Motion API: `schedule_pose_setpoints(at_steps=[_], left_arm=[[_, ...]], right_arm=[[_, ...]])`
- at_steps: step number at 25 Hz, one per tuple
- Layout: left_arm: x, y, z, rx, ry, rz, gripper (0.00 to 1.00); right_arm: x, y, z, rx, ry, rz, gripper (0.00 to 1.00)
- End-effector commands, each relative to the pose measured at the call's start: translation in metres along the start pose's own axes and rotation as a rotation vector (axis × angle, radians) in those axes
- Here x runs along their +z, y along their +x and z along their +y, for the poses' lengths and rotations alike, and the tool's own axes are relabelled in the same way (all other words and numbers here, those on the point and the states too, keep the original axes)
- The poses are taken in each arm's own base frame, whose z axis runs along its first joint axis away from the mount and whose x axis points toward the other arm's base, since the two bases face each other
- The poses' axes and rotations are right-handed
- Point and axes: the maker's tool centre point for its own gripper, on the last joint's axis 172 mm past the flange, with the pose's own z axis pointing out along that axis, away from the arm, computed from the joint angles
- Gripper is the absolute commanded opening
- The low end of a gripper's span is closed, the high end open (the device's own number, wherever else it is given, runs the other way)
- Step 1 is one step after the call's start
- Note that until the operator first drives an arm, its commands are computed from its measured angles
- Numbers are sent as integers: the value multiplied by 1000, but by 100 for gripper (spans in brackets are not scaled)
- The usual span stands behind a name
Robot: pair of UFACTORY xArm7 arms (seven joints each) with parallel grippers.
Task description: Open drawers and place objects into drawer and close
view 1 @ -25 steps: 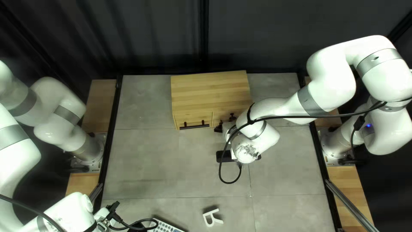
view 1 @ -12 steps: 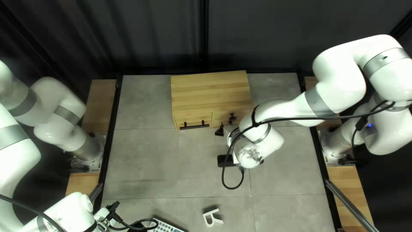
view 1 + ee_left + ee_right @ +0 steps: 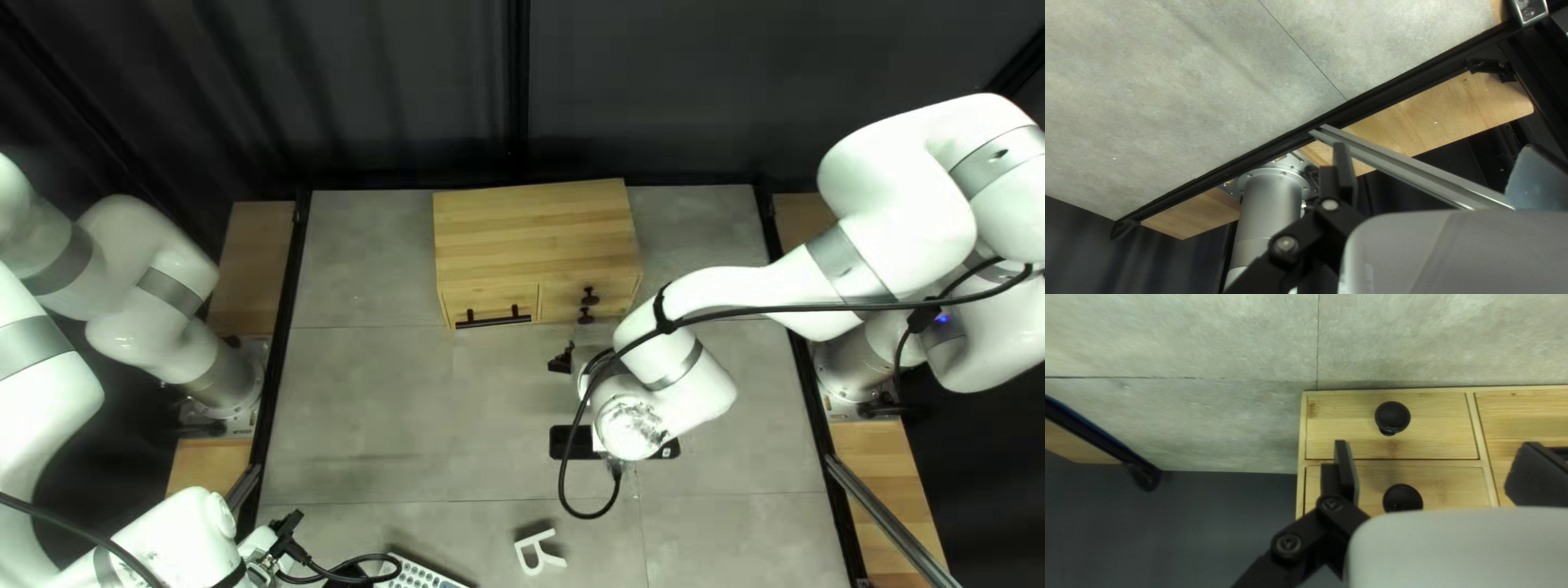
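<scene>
In the top left view, my right gripper is just in front of the wooden cabinet, partly hidden by its wrist. The drawer with a bar handle and those with round knobs are closed. The right wrist view shows my right gripper open, with the upper knob ahead and the lower knob between its fingers' lines, untouched. My left gripper is at the bottom left corner of the top left view; in its wrist view the left gripper stands open and empty.
A white letter R lies near the table's near edge, with a white buttoned object left of it, partly cut off. A metal rail and my left arm's base show in the left wrist view.
My right gripper has drawn back from the cabinet toward the near edge, uncovering the lower knob. The left arm has stayed still.
</scene>
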Motion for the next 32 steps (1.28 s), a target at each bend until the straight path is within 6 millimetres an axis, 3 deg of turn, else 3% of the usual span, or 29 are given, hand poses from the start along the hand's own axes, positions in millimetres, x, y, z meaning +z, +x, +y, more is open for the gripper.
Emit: schedule_pose_setpoints(at_steps=[1,32], left_arm=[[0,0,0,0,0,0,100],[0,0,0,0,0,0,100]], right_arm=[[-14,8,-4,-34,-40,-36,100],[-12,4,-5,-72,-88,-94,100]])
